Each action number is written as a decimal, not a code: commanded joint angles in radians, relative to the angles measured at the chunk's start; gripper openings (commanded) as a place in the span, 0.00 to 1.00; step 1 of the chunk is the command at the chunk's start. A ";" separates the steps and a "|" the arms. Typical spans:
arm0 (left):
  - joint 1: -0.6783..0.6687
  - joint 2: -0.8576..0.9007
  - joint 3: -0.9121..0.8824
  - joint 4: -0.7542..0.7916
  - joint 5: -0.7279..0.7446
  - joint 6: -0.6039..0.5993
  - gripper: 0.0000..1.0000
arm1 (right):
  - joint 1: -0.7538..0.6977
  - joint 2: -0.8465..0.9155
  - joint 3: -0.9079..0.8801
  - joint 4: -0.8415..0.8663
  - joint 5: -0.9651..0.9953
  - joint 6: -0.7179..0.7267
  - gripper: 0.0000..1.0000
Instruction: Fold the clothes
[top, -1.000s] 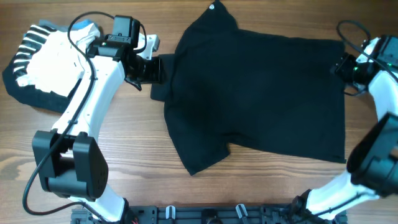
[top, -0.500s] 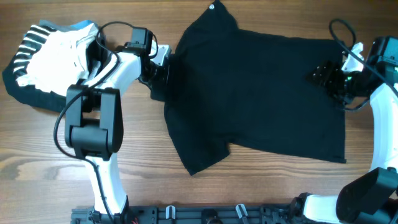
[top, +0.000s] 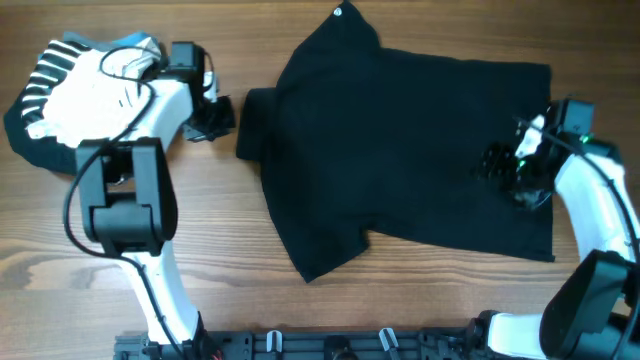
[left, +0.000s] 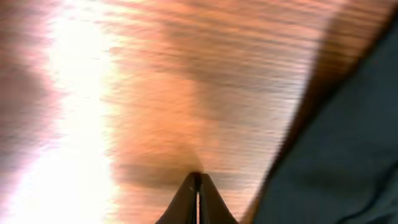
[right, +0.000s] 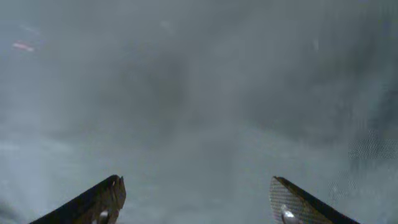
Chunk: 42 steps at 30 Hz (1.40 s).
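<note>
While the large black fabric T-shirt (top: 400, 150) lies unfolded on the counter (top: 300, 310), left gripper (top: 215, 118) rests together, empty, beside it; right gripper (top: 497, 165), apart above it, likely must pinch an edge next.

Overhead is sharp and evenly lit; left wrist view is blurred with glare, right hazy.

Robot lab workstation: wood-grain table (top: 420, 300), black mounting rail (top: 330, 345) at edge.

Left hand (left: 198, 182) closed, right hand (right: 196, 190) wide.
</note>
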 joint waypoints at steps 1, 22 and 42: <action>0.002 0.007 -0.029 -0.035 0.037 0.057 0.09 | 0.001 0.008 -0.090 0.018 0.065 0.069 0.71; -0.146 -0.415 -0.029 -0.428 0.257 0.233 0.23 | -0.574 -0.074 -0.121 -0.118 0.124 0.172 0.74; -0.274 -0.462 -0.337 -0.457 0.188 0.025 0.33 | -0.578 -0.074 -0.338 0.190 0.154 0.252 0.12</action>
